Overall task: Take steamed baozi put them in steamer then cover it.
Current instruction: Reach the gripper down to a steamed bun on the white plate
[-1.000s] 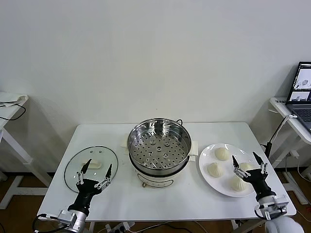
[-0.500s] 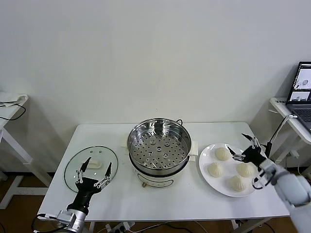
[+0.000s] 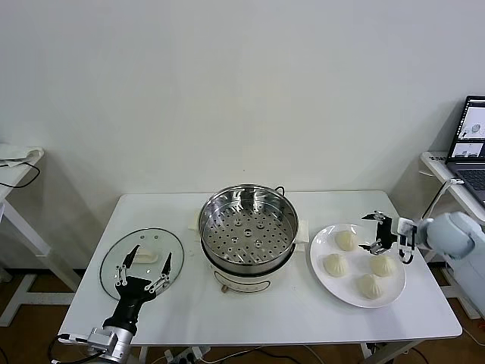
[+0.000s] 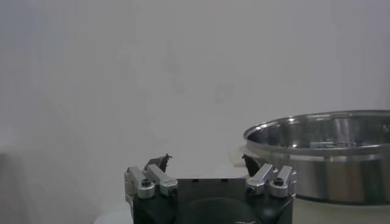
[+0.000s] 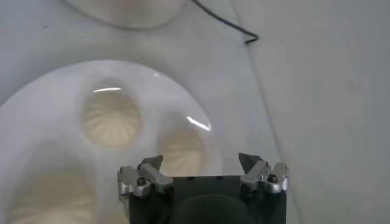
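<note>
Four cream-white baozi lie on a white plate [image 3: 320,252] right of the steamer: one at the back [image 3: 345,240], one on the left [image 3: 334,264], one on the right [image 3: 383,265], one at the front [image 3: 369,285]. The steel steamer [image 3: 246,227] stands mid-table, its perforated tray bare. The glass cover [image 3: 121,254] lies flat on the left. My right gripper [image 3: 373,232] is open and empty, hovering above the plate's far right side between the back and right baozi; its wrist view shows baozi [image 5: 113,119] under the gripper [image 5: 201,161]. My left gripper [image 3: 153,253] is open over the cover's near part.
The white table's front edge [image 3: 265,337] runs just below the plate and cover. A side table with a laptop [image 3: 471,140] stands at the far right. The left wrist view shows the steamer's rim [image 4: 329,152] beyond that gripper [image 4: 207,161].
My right arm has swung from the table's front right corner down and back over the plate, its gripper now pointing left above the baozi. The left gripper has barely moved.
</note>
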{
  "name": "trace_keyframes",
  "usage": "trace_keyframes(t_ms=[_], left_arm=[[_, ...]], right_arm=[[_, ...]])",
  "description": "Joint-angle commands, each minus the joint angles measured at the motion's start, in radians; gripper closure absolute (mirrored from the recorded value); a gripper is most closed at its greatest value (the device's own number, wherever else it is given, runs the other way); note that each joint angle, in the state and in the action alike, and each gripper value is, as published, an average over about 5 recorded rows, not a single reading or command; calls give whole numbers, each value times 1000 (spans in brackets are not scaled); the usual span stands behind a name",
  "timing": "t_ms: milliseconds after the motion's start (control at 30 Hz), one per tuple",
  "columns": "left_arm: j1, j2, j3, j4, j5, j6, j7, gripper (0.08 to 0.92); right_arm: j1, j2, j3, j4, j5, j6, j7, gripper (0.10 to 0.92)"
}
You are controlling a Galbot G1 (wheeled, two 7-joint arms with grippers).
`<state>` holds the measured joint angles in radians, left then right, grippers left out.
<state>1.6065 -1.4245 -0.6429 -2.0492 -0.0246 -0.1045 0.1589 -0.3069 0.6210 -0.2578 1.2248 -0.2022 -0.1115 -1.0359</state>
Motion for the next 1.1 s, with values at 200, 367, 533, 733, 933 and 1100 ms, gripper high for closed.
trace_keyframes(t_ms=[200,367,533,733,933,1100], left_arm=[[3,-2,-7,-4,1,-1,0,177],[4,-3,-9,-5,1,-2,0,177],[5,-6,-8,-4,2,-3,-1,177],[8,-11,-11,-7,4,-5,-2,177],[8,-13,-13,-8,5,-6,-4,177],[9,-14,-10,-11,6,-5,-5,177]], right_arm=[[262,119,-248,-219,-76,-4,-149,203],[257,171,-245,-274,-105,6,-148,203],[240,217,-226,-316,-134,13,-146,203],[224,266,-196,-368,-167,24,-136,203],[209,292,-177,-397,-195,34,-123,203],[203,307,-161,-413,-216,40,-116,203]])
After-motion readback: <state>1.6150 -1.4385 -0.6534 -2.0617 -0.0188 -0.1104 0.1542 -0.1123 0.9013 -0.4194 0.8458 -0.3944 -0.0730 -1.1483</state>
